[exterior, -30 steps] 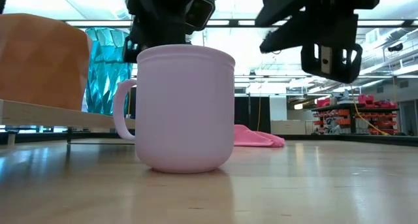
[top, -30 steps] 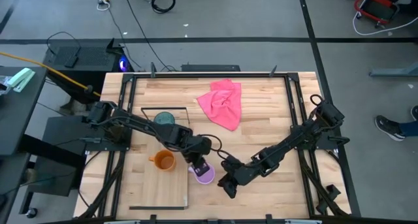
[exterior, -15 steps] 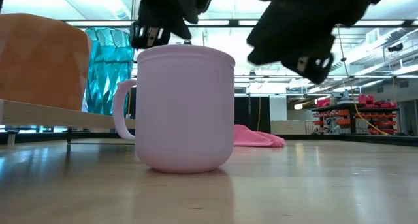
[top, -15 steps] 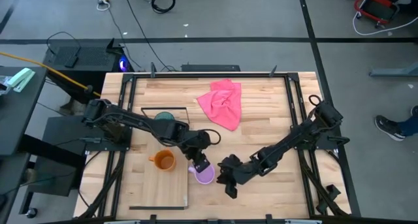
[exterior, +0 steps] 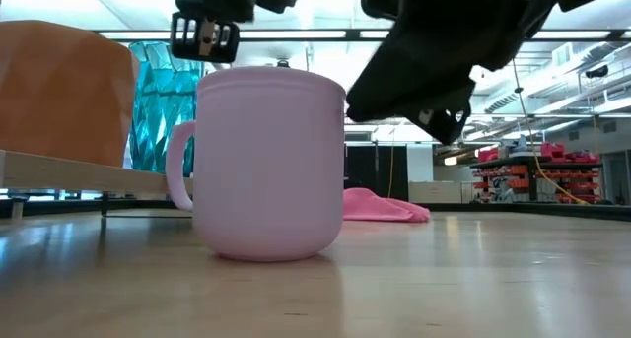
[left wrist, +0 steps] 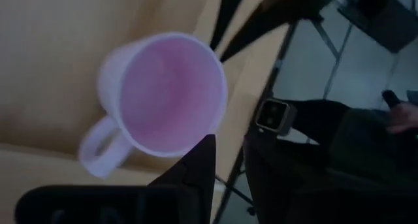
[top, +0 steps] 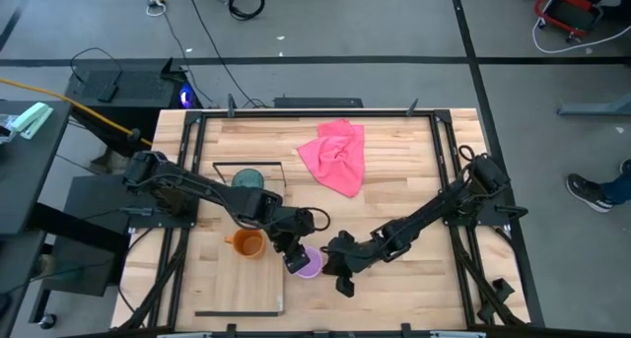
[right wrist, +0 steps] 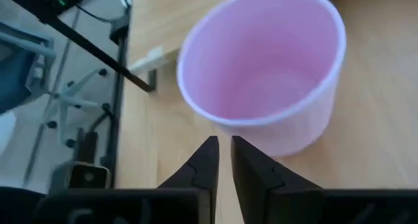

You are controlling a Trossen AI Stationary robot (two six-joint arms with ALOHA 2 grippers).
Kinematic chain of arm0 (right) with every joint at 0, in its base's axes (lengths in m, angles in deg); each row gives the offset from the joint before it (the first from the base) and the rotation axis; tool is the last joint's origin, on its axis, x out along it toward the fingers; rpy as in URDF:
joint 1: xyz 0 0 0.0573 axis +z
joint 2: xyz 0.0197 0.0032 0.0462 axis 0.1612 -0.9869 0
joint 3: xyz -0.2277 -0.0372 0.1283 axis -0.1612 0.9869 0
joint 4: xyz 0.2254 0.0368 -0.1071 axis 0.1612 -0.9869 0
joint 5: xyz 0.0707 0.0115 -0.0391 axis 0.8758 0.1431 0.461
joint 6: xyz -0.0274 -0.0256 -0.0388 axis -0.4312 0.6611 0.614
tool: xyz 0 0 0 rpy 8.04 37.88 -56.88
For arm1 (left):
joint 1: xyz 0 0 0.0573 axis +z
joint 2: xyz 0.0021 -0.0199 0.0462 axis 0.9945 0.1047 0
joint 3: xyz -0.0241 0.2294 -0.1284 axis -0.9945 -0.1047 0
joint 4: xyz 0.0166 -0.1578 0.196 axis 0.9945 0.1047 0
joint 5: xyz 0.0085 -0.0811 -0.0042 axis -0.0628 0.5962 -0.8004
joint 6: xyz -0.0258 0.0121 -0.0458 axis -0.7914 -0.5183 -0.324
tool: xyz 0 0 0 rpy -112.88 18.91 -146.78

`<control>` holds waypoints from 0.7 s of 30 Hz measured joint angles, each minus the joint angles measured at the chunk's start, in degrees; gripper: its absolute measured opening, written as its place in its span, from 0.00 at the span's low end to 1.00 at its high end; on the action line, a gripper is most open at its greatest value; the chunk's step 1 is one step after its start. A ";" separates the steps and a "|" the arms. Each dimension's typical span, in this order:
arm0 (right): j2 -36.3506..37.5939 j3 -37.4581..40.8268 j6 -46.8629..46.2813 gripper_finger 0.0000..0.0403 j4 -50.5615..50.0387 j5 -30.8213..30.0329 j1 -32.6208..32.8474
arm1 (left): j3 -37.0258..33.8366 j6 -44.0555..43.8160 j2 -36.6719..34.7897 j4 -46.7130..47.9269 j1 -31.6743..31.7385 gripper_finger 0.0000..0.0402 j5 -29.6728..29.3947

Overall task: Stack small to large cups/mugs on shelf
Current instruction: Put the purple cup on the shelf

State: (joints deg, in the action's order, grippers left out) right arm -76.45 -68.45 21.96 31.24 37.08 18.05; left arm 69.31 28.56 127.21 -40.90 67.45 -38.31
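The lilac-purple handled mug (top: 309, 263) stands upright on the slatted wooden surface (top: 394, 220), just beside the light-wood plank shelf (top: 242, 279), where the orange handled mug (top: 246, 244) and teal translucent tumbler (top: 248, 178) already sit. The step in hand appears to be picking up this mug. The right hand (right wrist: 222, 160) has its fingers nearly closed, empty, beside the rim; it must open first. Only the left wrist view shows the left hand (left wrist: 202, 165) above the mug; it is partly open.
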 joint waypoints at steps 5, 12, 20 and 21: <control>0.13 -0.04 -0.25 0.12 0.41 0.19 -0.09 | 0.00 -1.98 0.00 0.26 -0.96 0.19 1.30; 0.13 -0.04 -2.59 0.12 0.28 0.21 -0.57 | -0.01 -3.08 0.00 5.95 0.82 0.17 -9.59; 0.13 -0.04 -3.30 0.15 0.27 0.21 -0.57 | -0.04 -2.77 0.04 11.49 2.84 0.19 -12.30; 0.13 -0.04 -3.49 0.15 0.26 0.20 -0.59 | -0.04 -2.74 0.04 11.99 2.92 0.20 -12.52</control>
State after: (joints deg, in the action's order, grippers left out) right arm -76.32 -68.49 18.47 31.50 37.28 17.46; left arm 69.27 25.82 127.26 -28.91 70.37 -50.82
